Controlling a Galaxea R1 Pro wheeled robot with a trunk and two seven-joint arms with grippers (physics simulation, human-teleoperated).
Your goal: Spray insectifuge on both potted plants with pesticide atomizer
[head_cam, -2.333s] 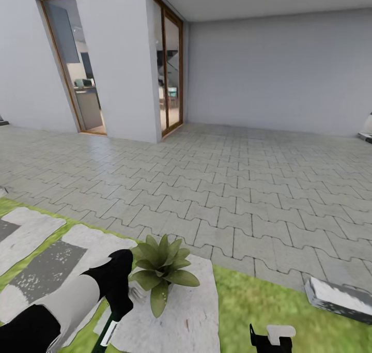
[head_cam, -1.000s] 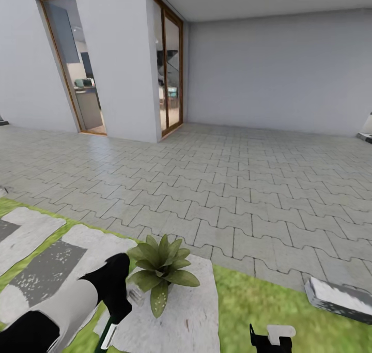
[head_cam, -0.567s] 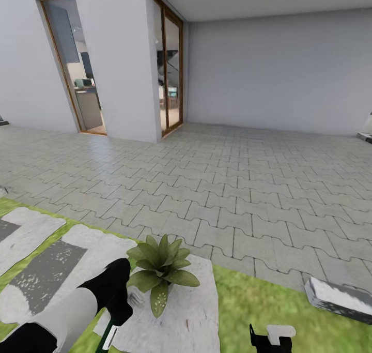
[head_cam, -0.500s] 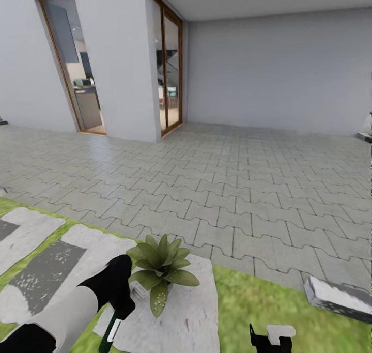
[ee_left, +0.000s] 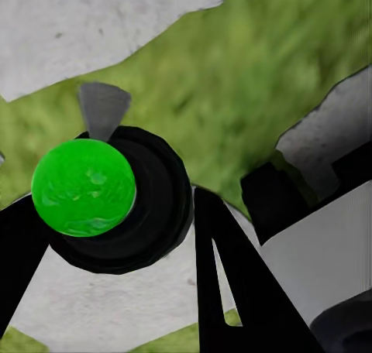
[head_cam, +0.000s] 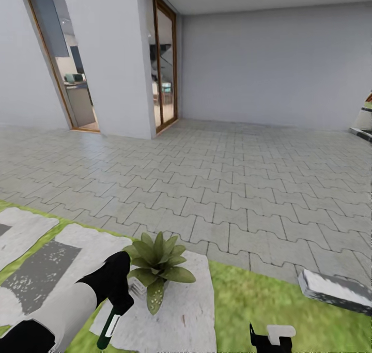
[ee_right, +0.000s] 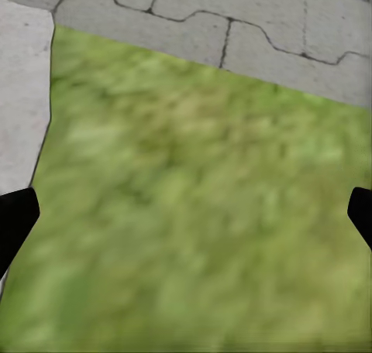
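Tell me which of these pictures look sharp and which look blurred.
Head view: sharp, paving joints crisp, straight door frame leans from wide-angle distortion. Right wrist view: grass smeared soft, paving above sharper. Left wrist view: green ball sharp, lawn behind blurred.

leaves hiding most of the potted plant's (head_cam: 157, 262) pot; atomizer (head_cam: 109, 326) nozzle unseen

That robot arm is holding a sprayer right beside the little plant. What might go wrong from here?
The left gripper holds the pesticide atomizer close beside the potted plant, with the bottle hanging down toward the stepping stone. If the nozzle points away from the leaves, spray may land on stone or grass instead. The arm is close enough that a small swing might knock the plant. The far leaves could stay uncovered.
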